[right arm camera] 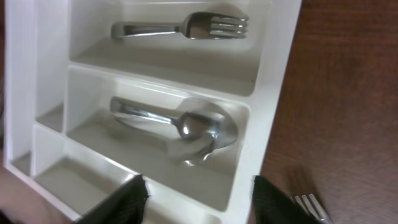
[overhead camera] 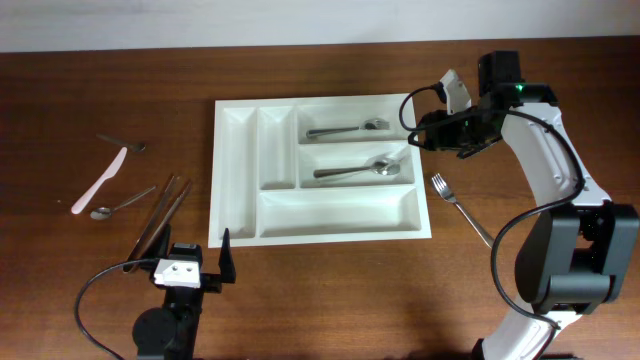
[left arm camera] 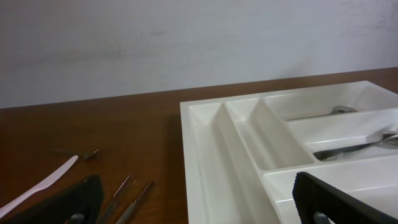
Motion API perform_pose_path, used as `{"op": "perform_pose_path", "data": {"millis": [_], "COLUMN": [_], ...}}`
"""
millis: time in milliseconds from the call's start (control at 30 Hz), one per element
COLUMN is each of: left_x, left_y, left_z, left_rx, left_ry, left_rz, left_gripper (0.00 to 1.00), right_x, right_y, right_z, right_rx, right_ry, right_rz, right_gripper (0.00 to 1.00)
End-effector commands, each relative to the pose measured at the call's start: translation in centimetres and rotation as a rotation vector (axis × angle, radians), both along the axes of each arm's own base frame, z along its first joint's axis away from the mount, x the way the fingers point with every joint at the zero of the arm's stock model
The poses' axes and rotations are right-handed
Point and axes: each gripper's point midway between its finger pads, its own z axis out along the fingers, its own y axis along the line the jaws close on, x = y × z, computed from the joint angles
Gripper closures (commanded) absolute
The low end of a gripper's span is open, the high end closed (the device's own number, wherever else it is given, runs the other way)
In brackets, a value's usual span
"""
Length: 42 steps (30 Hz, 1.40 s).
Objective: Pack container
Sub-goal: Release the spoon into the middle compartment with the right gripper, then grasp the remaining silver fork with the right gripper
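White plastic cutlery tray (overhead camera: pixel 340 212) sits centred on the table (overhead camera: pixel 80 60), toward its back edge: two narrow upright slots on its left, three long horizontal ones, fork (right arm camera: pixel 186 28) in the rear one, spoon (right arm camera: pixel 186 124) in the middle. Right gripper (right arm camera: pixel 199 199) hovers at the tray's right rim over the spoon, jaws partway apart, gripping nothing. Left gripper (overhead camera: pixel 195 258) near the table's front edge by the tray's front-left corner, spread wide, also holding nothing.

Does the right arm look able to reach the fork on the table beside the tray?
Probably yes: the fork lies on bare table right of the container, near the open, empty right gripper, nothing between them.
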Motion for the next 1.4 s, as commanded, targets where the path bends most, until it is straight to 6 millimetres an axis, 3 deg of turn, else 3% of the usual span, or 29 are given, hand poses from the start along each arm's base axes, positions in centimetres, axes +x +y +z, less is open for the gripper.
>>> {"op": "perform_pose_path", "data": {"millis": [0,67,200,267,400,600,667,833,1067,1367], "left_x": [0.0,0.0,0.0,0.0,0.0,0.0,0.0,0.0,0.0,0.0], "left_y": [0.0,0.0,0.0,0.0,0.0,0.0,0.0,0.0,0.0,0.0], "left_z": [-0.4,-0.4,-0.4,-0.4,-0.4,-0.4,-0.4,-0.4,-0.4,-0.4], "left_rx": [0.019,0.019,0.019,0.019,0.019,0.019,0.019,0.019,0.019,0.019], "left_ry": [0.006,0.006,0.006,0.006,0.006,0.006,0.006,0.006,0.006,0.006], "left_rz": [-0.002,-0.002,-0.002,-0.003,-0.002,-0.002,-0.002,-0.002,-0.002,-0.002], "left_gripper": [0.01,0.01,0.01,0.01,0.01,0.01,0.01,0.01,0.01,0.01], "right_x": [0.5,0.5,-1.6,-2.5,-4.9,-9.4,-10.8,-12.1,-10.6,-8.9], "right_y": [-0.3,-1.0,-5.5,-6.9,-9.9,-11.7,-11.8,-11.0,-10.8,-10.1], "right_z": [1.0,1.2,0.4,0.0,-2.0,-6.3,-7.7,-9.5,-9.8,-10.9], "right_rx": [-0.022,-0.055,-0.336,-0.381,-0.455,-0.439,-0.432,-0.401,-0.413,-0.441], "right_ry": [-0.033,-0.03,0.061,0.107,0.231,0.413,0.458,0.487,0.403,0.294], "right_rz": [0.0,0.0,-0.006,-0.031,-0.125,-0.221,-0.241,-0.233,-0.17,-0.077], "right_gripper": [0.41,0.41,0.4,0.42,0.43,0.46,0.46,0.47,0.53,0.47]}}
